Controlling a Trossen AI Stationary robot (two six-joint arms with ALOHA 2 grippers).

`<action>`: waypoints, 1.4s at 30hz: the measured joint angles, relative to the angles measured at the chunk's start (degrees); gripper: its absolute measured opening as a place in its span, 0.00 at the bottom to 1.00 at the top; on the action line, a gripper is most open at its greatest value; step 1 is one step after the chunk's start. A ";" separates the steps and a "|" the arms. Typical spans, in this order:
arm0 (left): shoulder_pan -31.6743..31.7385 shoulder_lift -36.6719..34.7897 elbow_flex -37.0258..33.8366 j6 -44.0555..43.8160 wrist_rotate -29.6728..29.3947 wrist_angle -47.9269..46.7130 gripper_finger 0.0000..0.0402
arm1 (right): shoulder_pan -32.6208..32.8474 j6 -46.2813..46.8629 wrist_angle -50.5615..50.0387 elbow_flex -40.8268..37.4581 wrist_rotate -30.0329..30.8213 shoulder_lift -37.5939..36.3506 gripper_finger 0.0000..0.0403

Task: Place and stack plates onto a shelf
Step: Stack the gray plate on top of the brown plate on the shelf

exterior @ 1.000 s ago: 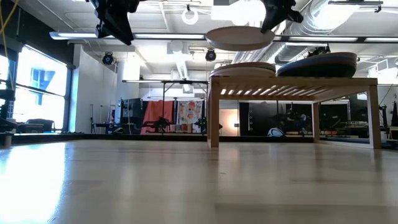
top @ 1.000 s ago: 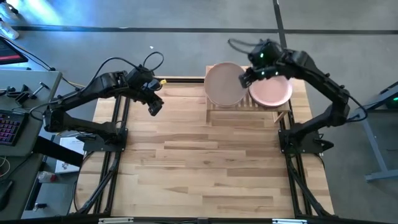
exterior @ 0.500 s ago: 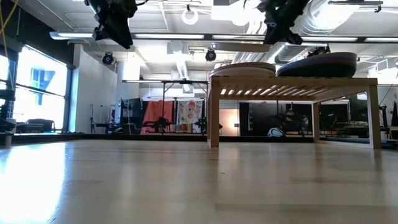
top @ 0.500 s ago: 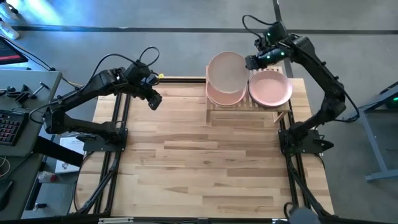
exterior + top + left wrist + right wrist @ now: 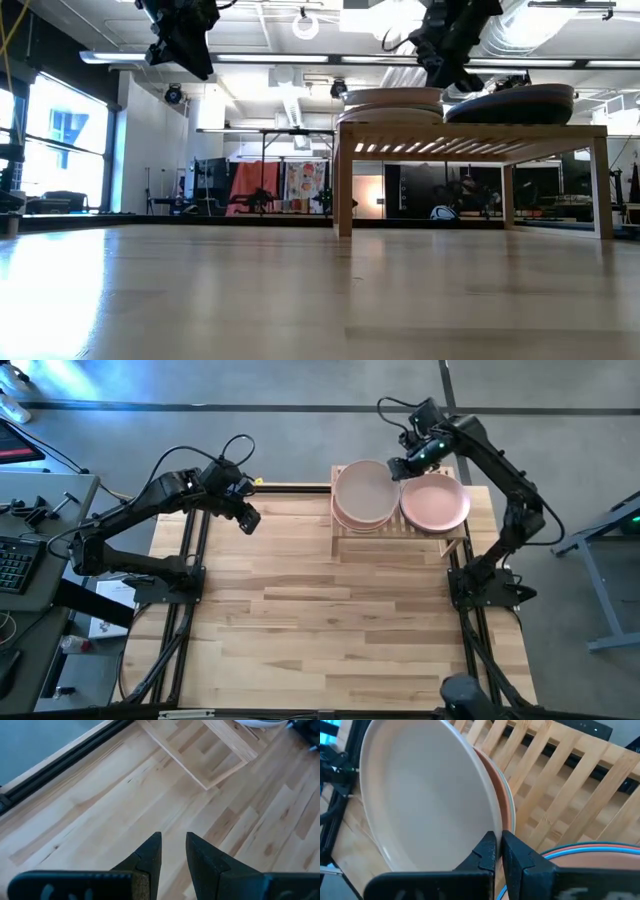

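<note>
The shelf (image 5: 400, 532) stands at the table's far right and carries two stacks of plates. The left stack (image 5: 393, 97) has a cream plate (image 5: 362, 495) on top, with terracotta and pale green rims under it (image 5: 509, 815). The right stack (image 5: 435, 503) has a pink plate on top. My right gripper (image 5: 397, 468) is shut on the cream plate at the shelf's far side, between the stacks. My left gripper (image 5: 248, 518) hangs empty above the table's far left, its fingers (image 5: 173, 845) a narrow gap apart. My right gripper pinches the cream plate's rim (image 5: 495, 827) between its two fingers, on the side that faces the pink stack and the far edge. The fingers slant down from the far right. The plate lies about level on top of the left stack.
The shelf's bare slats (image 5: 555, 780) show between the two stacks. The plank tabletop (image 5: 330, 620) lies open in front of the shelf. A side table with tools and a keyboard (image 5: 20, 550) stands beyond the left edge.
My right gripper has kept hold of the cream plate, which hung level above the left stack. It has moved a little toward the far edge and gone down. The plate now lies on top of that stack.
</note>
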 joint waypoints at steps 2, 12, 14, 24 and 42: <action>0.00 0.00 -0.02 -0.44 0.02 -0.02 0.19 | 0.01 -0.08 -0.08 0.00 0.19 0.40 0.00; 0.00 0.00 0.00 -1.89 0.02 0.00 0.19 | 2.46 0.00 -0.74 -0.11 2.96 1.69 0.00; 0.00 0.00 0.00 -1.91 0.02 0.00 0.19 | 2.73 0.16 -0.74 -0.11 3.20 1.68 0.00; 0.00 0.00 0.00 -1.95 0.02 -0.18 0.19 | 3.02 1.30 -0.74 -0.11 2.85 1.68 0.00; -0.02 0.00 -0.02 0.52 0.04 -0.66 0.19 | 3.02 0.65 -0.72 -0.13 3.02 1.68 0.05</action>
